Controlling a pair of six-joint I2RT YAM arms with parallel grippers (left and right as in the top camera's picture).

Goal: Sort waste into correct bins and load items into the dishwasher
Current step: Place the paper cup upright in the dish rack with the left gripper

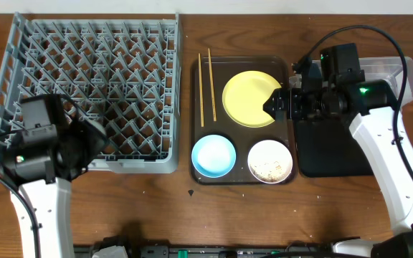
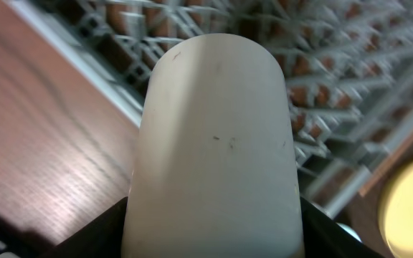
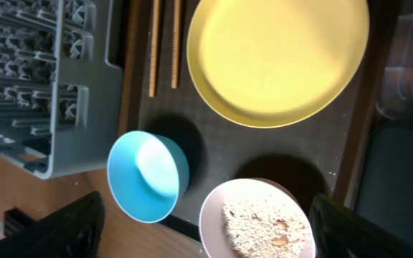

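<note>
The yellow plate [image 1: 248,99], light blue bowl [image 1: 213,155], white bowl [image 1: 269,160] with rice scraps [image 3: 264,226] and chopsticks [image 1: 205,86] lie on the dark brown tray. My right gripper [image 1: 271,106] is open and empty above the plate's right edge; in its wrist view [image 3: 206,211] it hovers over the plate [image 3: 278,54] and both bowls. My left gripper [image 1: 95,140] sits at the front edge of the grey dish rack [image 1: 84,79]. A smooth white rounded shape [image 2: 214,143] fills its wrist view and hides the jaws. Napkin and wrapper are out of view.
The glossy black tray [image 1: 335,147] lies right of the brown tray [image 1: 196,107]. The clear tub [image 1: 400,72] is behind it at the far right, under the right arm. Bare wooden table [image 1: 156,208] runs along the front.
</note>
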